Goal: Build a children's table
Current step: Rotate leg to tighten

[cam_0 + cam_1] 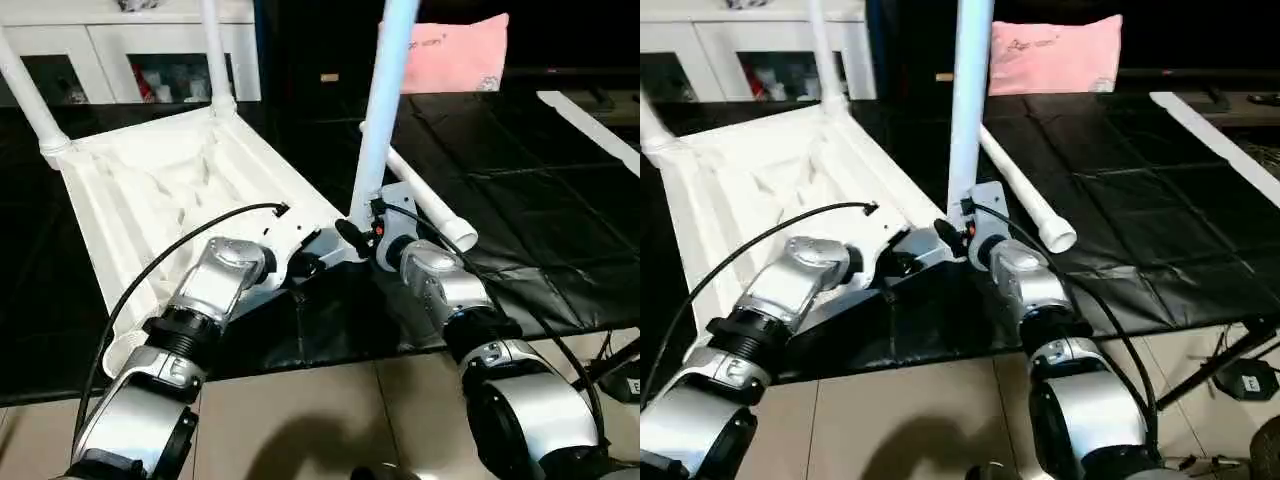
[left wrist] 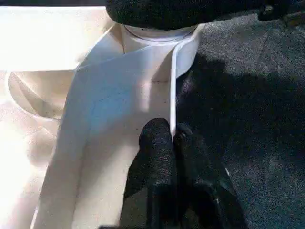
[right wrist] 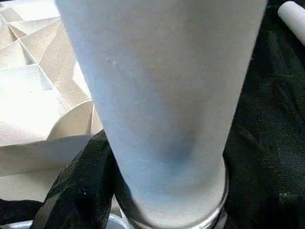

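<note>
The children's table top [image 1: 170,190] lies upside down on a black mat, ribbed underside up. Two white legs [image 1: 215,50] [image 1: 25,95] stand in its far corner sockets. A third leg [image 1: 385,100] stands upright at the near right corner socket [image 2: 159,33], and my right gripper [image 1: 378,225] is partly open around its base, one black finger [image 3: 81,191] pressed against the tube. My left gripper [image 2: 167,131] is shut on the thin rim [image 2: 172,86] of the top just beside that corner. A fourth leg [image 1: 430,210] lies loose on the mat behind the right gripper.
The black mat [image 1: 520,200] covers a raised table, with floor tiles [image 1: 330,420] below its near edge. A pink pillow [image 1: 455,50] and a white cabinet [image 1: 100,40] stand at the back. A long white board [image 1: 590,125] lies at far right.
</note>
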`<state>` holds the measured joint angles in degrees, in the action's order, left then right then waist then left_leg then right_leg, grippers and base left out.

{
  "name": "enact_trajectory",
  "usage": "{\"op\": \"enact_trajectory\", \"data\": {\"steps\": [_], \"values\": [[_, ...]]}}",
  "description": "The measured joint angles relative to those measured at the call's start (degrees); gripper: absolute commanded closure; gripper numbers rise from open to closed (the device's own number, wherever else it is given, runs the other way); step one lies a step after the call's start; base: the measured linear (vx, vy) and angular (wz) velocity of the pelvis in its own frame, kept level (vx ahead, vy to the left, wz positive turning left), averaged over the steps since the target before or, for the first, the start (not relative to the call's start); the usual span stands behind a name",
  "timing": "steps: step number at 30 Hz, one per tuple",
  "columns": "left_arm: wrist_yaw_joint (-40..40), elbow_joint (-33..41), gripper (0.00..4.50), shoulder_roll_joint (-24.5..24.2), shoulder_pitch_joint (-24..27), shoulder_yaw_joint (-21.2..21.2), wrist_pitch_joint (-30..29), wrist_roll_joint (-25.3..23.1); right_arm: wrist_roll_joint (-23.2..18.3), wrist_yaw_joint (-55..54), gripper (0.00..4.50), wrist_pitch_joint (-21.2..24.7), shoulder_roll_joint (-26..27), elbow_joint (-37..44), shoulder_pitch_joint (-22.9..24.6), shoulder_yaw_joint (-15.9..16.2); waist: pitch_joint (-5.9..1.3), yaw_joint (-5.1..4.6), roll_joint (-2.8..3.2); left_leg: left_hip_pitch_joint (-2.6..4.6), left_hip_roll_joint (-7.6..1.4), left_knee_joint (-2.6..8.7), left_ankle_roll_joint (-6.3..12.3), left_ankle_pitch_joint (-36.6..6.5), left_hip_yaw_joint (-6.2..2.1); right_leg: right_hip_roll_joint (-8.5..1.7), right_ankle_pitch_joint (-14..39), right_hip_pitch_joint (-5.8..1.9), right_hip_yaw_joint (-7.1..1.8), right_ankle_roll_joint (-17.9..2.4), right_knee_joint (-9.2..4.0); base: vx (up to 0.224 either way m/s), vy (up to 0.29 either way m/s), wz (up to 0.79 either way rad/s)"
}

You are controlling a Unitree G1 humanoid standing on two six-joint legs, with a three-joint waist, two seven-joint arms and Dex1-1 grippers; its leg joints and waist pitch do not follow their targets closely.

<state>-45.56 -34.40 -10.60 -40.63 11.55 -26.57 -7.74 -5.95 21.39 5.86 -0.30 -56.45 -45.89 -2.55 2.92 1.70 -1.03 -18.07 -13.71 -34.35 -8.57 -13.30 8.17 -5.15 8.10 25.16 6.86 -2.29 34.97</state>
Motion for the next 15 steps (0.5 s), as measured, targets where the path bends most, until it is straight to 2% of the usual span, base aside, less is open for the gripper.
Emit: {"op": "enact_trajectory", "data": {"steps": [5,6,8,15], "values": [[0.4,0.4,4.50,-0.9,0.0,0.4,-0.6,0.1,-1.4,0.4,0.58,-0.8,1.3,0.0,0.5,-1.6,0.00,-0.30,0.00,0.00,-0.02,0.00,-0.21,-0.1,0.00,0.05,0.0,0.12,0.02,0.1,-0.01,0.000,0.000,0.00],[0.0,0.4,4.50,-1.5,0.1,0.7,0.1,0.1,-1.9,1.8,0.58,-1.2,1.1,1.3,1.5,-1.6,0.01,-0.27,0.00,-0.01,-0.03,0.00,-0.21,-0.1,0.00,0.07,0.0,0.12,0.02,0.1,-0.02,0.000,0.000,0.00],[-1.5,0.4,4.50,-2.9,0.5,0.9,2.1,0.1,-3.0,5.1,0.31,-1.5,0.6,3.7,3.7,-1.6,0.02,-0.24,0.02,-0.05,-0.05,0.01,-0.20,-0.1,0.00,0.09,0.0,0.18,0.02,0.1,-0.02,0.000,0.000,0.00],[-8.5,-0.5,4.50,-6.9,1.2,2.3,9.2,0.8,-3.6,19.1,0.04,-1.6,-5.2,11.2,9.5,1.3,0.03,0.54,0.03,-0.27,-0.06,0.04,0.13,0.1,0.00,0.08,0.0,0.23,0.00,-0.1,-0.05,0.000,0.000,0.00]]}}
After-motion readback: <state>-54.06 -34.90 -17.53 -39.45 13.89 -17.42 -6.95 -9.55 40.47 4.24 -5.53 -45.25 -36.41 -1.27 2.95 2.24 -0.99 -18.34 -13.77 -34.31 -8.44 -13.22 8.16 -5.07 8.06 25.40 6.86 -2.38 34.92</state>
